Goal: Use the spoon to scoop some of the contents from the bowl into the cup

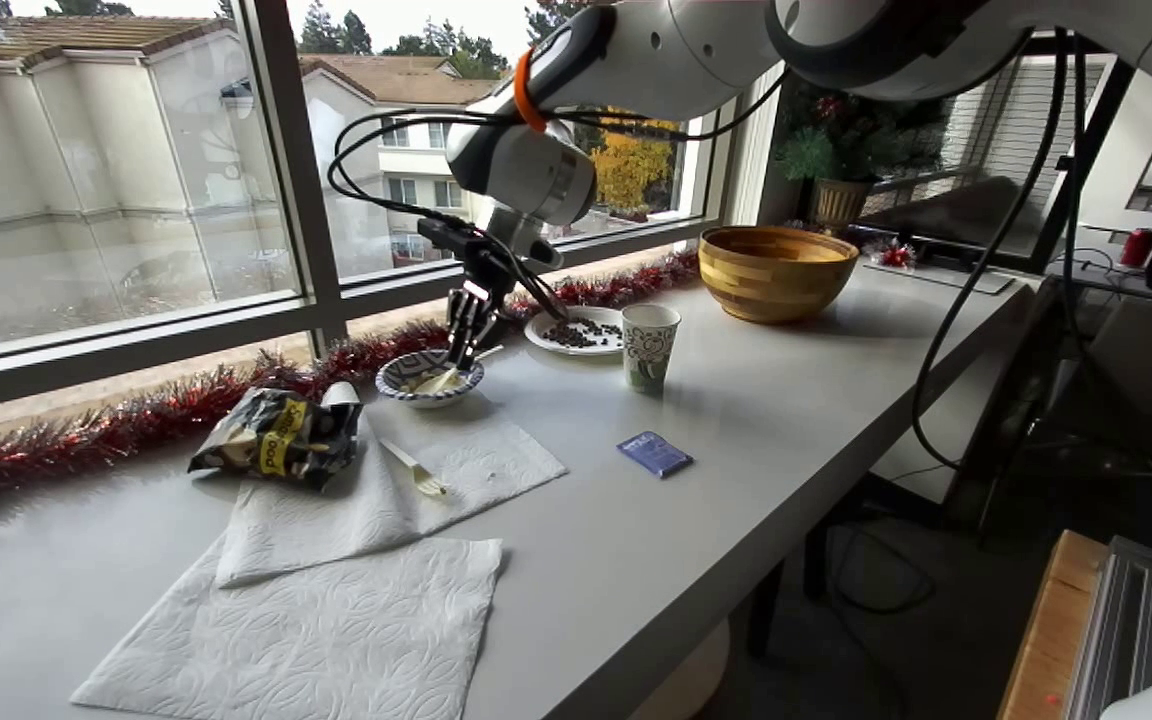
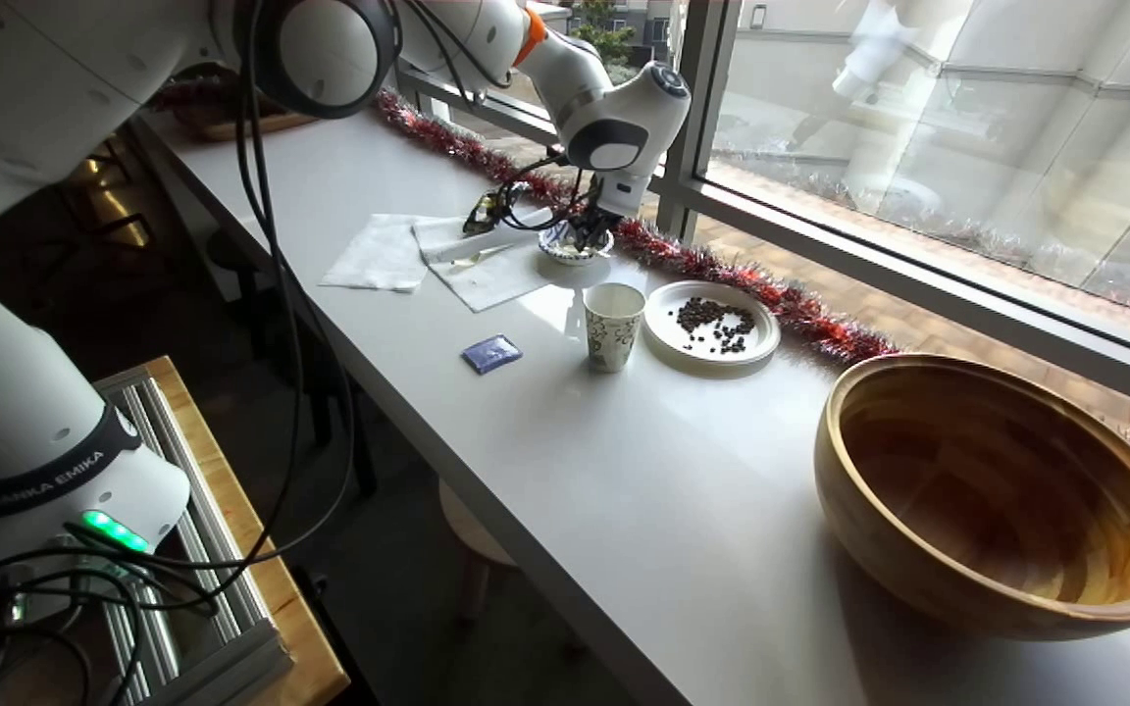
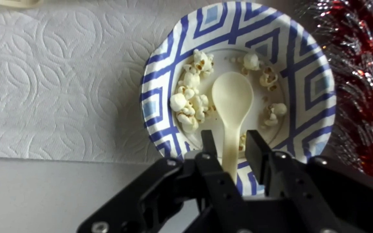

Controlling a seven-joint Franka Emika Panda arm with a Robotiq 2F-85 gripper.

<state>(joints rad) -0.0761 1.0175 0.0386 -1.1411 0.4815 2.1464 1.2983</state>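
The bowl [image 3: 160, 71] is round and white with a blue geometric pattern and holds several pieces of popcorn [image 3: 189, 82]. It also shows in both exterior views [image 1: 398, 388] [image 2: 565, 259]. A cream spoon [image 3: 232, 97] lies in it, its scoop over the bare bottom and its handle toward my gripper. My gripper [image 3: 230, 133] is over the bowl with its fingers apart, one on each side of the handle, with gaps visible between. The handle's end is hidden by the gripper. The patterned paper cup [image 1: 648, 345] stands upright apart from the bowl, also in an exterior view [image 2: 612, 331].
A white plate [image 2: 661, 343] with dark beans is beside the cup. A large wooden bowl [image 1: 776, 280] stands farther along the table. A blue packet [image 1: 655, 454], a fork [image 1: 424, 482], paper towels [image 1: 316, 630] and a snack bag [image 1: 276, 435] lie around. Red tinsel [image 2: 693, 257] lines the window.
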